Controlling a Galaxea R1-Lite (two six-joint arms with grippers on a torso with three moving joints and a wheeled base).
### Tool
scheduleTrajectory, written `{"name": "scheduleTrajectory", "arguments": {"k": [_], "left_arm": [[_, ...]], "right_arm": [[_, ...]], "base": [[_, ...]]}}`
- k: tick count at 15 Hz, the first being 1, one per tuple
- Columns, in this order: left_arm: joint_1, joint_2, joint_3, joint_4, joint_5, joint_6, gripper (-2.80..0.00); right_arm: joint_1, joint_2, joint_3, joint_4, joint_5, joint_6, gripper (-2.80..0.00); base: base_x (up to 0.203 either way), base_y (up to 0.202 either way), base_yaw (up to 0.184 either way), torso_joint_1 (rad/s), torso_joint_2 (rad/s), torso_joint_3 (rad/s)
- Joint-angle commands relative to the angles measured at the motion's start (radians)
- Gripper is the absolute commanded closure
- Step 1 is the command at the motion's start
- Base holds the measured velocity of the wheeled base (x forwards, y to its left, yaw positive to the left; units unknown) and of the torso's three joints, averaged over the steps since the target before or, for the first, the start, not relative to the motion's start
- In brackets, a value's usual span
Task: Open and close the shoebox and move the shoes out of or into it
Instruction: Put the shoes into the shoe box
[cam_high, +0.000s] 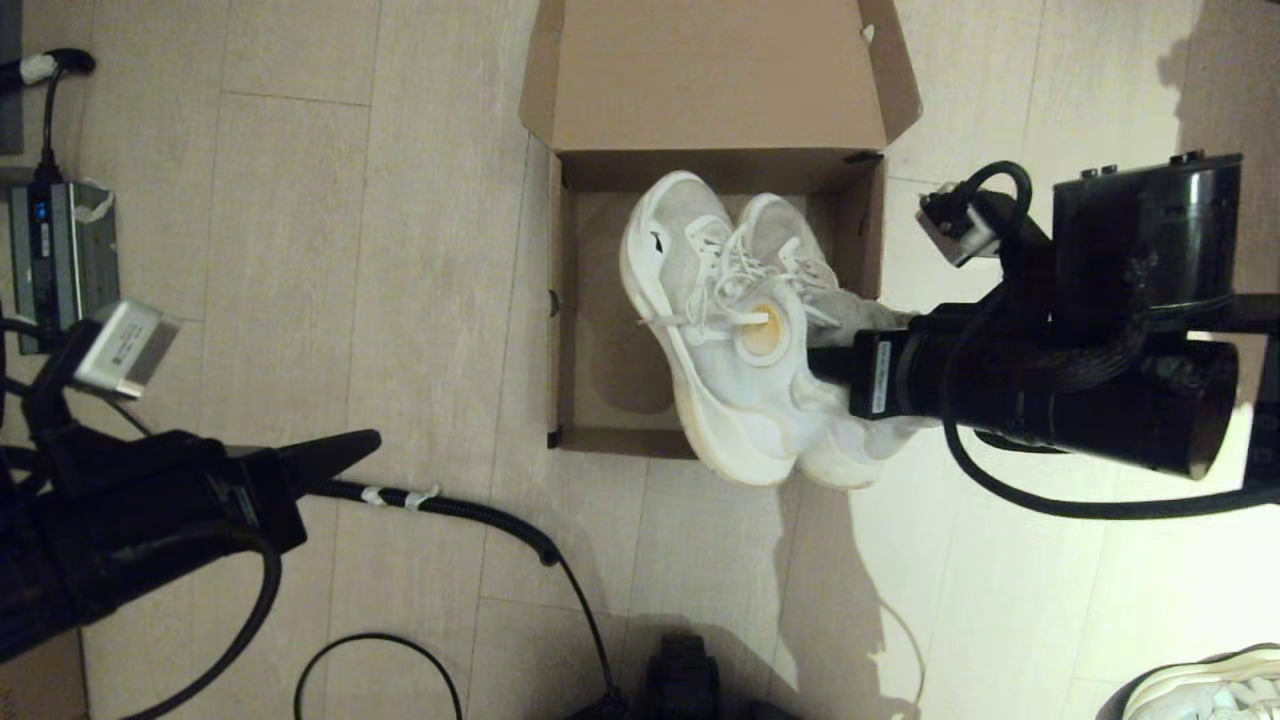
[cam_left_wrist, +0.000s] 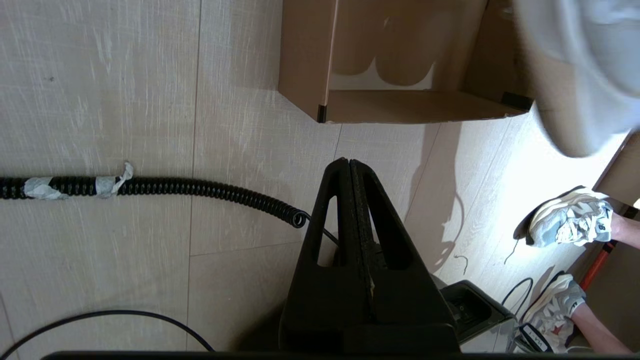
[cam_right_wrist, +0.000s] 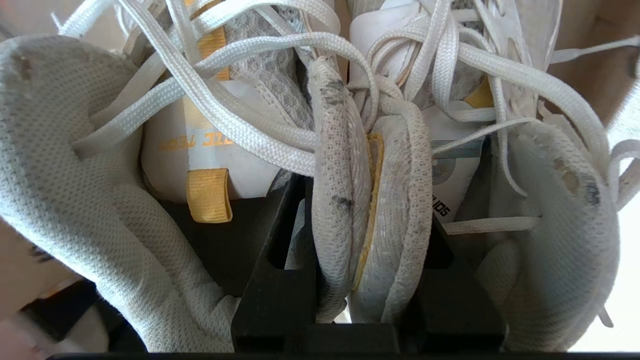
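Shoebox (cam_high: 715, 300) sits open on the floor, lid back; stiff, light cardboard. Shoes (cam_high: 740, 330), soft and light, hang over it, inner collars pinched together by the right gripper (cam_right_wrist: 367, 260), a sound hold. Left gripper (cam_left_wrist: 350, 200) is closed, empty, parked beside the box.

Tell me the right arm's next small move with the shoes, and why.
Probably carry them further over the shoebox before lowering. The right gripper pinches the two inner collars of the shoes together, lid open, but the heels overhang the near wall. The left gripper is parked shut.
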Motion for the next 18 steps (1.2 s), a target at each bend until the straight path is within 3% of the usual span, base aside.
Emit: {"name": "scheduleTrajectory", "arguments": {"k": [1,6,18], "left_arm": [[0.001,-0.014,0.005,-0.003,-0.001,-0.001,0.0],[0.006,-0.028,0.043,-0.004,-0.002,-0.001,0.0],[0.007,-0.017,0.083,-0.012,-0.004,-0.004,0.0]], "right_arm": [[0.0,0.077,-0.001,-0.025,-0.008,-0.003,0.0],[0.0,0.21,-0.029,-0.198,-0.039,-0.089,0.0],[-0.027,0.296,-0.148,-0.207,-0.045,-0.113,0.0]], "base": [[0.0,0.0,0.0,0.0,0.0,0.0],[0.0,0.0,0.0,0.0,0.0,0.0],[0.0,0.0,0.0,0.0,0.0,0.0]]}}
